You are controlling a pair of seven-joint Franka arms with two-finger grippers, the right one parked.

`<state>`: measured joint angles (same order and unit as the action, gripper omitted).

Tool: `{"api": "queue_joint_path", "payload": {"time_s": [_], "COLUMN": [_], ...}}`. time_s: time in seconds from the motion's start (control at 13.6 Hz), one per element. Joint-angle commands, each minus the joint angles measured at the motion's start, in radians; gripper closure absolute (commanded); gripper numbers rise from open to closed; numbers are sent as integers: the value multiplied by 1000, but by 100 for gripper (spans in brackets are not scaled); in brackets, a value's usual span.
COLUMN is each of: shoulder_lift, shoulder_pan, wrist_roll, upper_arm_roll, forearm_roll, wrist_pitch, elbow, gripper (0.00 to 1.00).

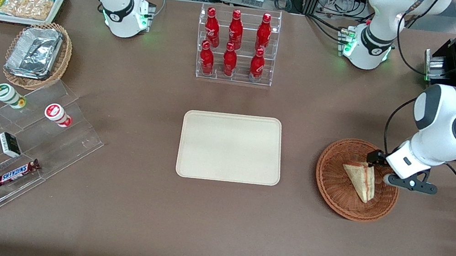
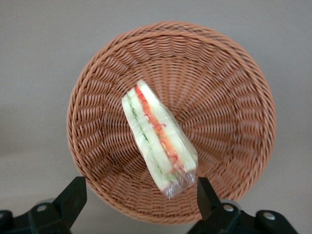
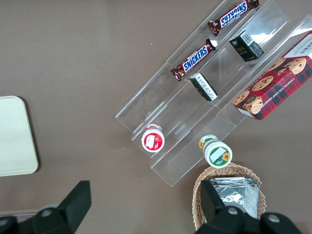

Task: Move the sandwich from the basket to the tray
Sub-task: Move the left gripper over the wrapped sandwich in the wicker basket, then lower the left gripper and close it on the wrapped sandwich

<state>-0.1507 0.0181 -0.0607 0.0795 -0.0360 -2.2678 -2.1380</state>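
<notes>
Front view: I have the claw [image 1: 381,168] hanging over the reddish-brown wicker basket [image 1: 334,183], above the part of its rim that lies farthest from the front camera. The basket sits on the brown tabletop [image 1: 127,204] beside the tray [image 1: 231,147], toward the working arm's end, apart from the tray with bare tabletop between them. The sandwich [image 1: 360,180] lies in the basket, a pale wedge in clear wrap with its red-orange filling edge showing, its point aimed toward the front camera.

On the left wrist view I look straight down into the basket [image 2: 229,97]. The sandwich [image 2: 158,139] lies across the woven floor, green and red layers facing up, and its crumpled wrap end sits near one fingertip [image 2: 202,192]. The claw [image 2: 139,195] is spread wide and released: the two fingers stand well apart, one just beside the wrap end and the other at the basket's rim, neither pressing the bread. Whether the nearer tip touches the wrap I cannot tell.

The cream-beige tray carries nothing. Farther from the front camera than the tray stands a clear rack of red bottles [image 1: 235,45]. Toward the parked arm's end from the tray, I see a clear stepped stand with Snickers bars [image 1: 17,171] and a tan wicker basket of foil containers [image 1: 36,54].
</notes>
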Motion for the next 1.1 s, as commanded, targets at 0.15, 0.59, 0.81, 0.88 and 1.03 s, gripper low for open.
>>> {"api": "queue_joint_path", "payload": {"time_s": [0.15,0.59,0.81,0.88,1.03], "shoulder_lift": [14,-29,-61,-72,-93], "shoulder_pan": [19,2,-13,-15,-17], "wrist_roll": [-394,-628,-630,-631,-631], "upper_arm_roll": [5,13,16,16,16], "forearm_roll": [80,77,77,79,79], "wrist_pitch": [-35,-85,-95,-101,-111], "elbow": [-34,-45,-39,-39,-39], "gripper": [0,0,0,0,0]}}
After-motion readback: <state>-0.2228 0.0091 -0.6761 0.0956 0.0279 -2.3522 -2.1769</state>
